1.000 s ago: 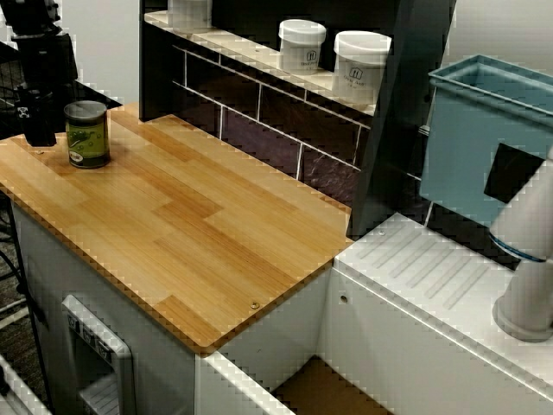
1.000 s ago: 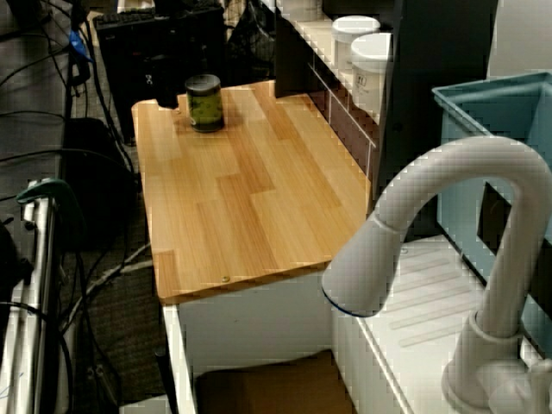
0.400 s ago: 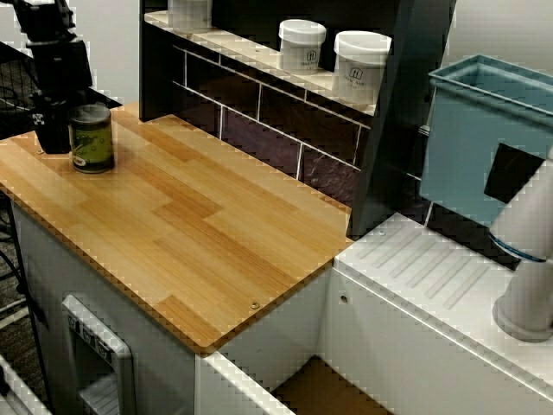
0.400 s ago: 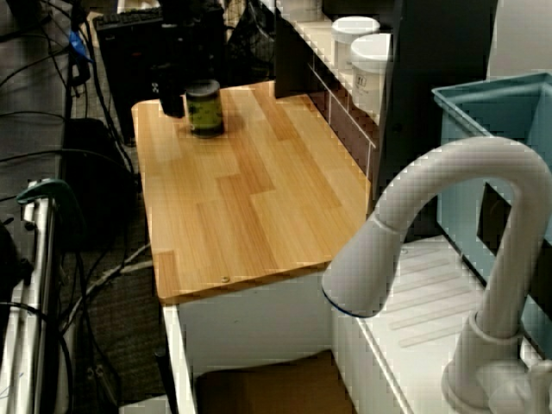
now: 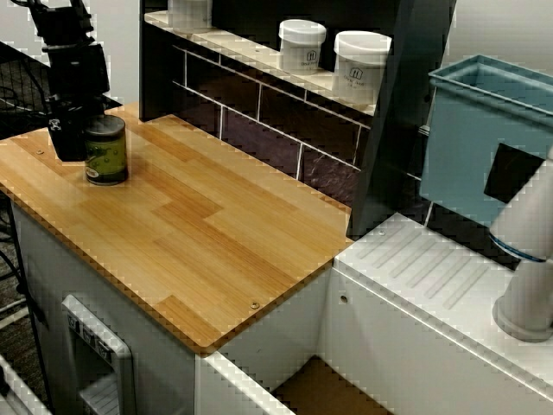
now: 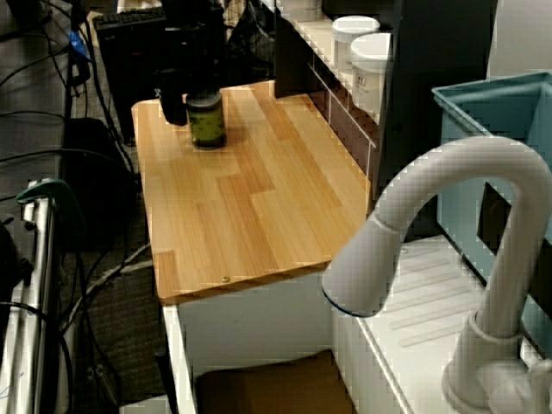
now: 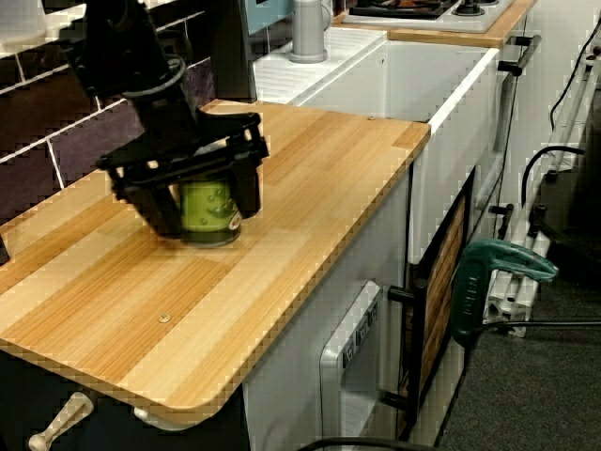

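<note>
Black fingers [image 7: 247,188] stand one on each side of a green can [image 7: 208,209], pressed to its sides. The gripper [image 7: 203,199] is thus closed only as far as the can's width and has hold of it. The can is upright with its base down at the wood; whether it rests there or hangs just clear I cannot tell. The dark arm [image 7: 127,56] rises from the gripper toward the tiled wall [image 7: 70,132].

The can is over the wooden counter [image 7: 310,178], near the end far from the sink [image 7: 423,75] and closer to the front edge than to the wall side. In the view facing the shelf, two white tubs [image 5: 301,45] stand on the shelf [image 5: 251,52] above the tiles, well apart from the can. A blue bin [image 5: 484,138] and a white tap [image 6: 448,224] are at the sink end.
</note>
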Motion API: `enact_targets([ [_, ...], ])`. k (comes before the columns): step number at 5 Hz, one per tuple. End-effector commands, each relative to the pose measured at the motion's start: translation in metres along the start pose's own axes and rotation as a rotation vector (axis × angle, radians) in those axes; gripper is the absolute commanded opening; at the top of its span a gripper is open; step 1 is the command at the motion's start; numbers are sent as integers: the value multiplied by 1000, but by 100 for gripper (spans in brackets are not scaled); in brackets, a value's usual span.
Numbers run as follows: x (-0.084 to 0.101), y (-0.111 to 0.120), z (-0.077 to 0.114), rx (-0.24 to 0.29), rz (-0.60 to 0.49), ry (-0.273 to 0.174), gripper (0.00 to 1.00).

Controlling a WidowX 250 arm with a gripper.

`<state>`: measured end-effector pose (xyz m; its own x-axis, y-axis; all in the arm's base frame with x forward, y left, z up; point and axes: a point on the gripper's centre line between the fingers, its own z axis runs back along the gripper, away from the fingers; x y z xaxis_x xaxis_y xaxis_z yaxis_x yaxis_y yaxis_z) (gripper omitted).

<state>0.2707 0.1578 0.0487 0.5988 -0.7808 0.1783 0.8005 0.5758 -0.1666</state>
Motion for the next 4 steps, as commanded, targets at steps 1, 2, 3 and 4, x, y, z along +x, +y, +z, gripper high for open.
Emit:
enact_targets([
  [1, 42, -21, 9, 63, 11, -4, 100],
  [2, 59, -27, 4, 60, 15, -1, 100],
  [3, 76, -29, 0, 61, 17, 1, 100],
  [4, 90, -36, -3, 51, 19, -1, 100],
])
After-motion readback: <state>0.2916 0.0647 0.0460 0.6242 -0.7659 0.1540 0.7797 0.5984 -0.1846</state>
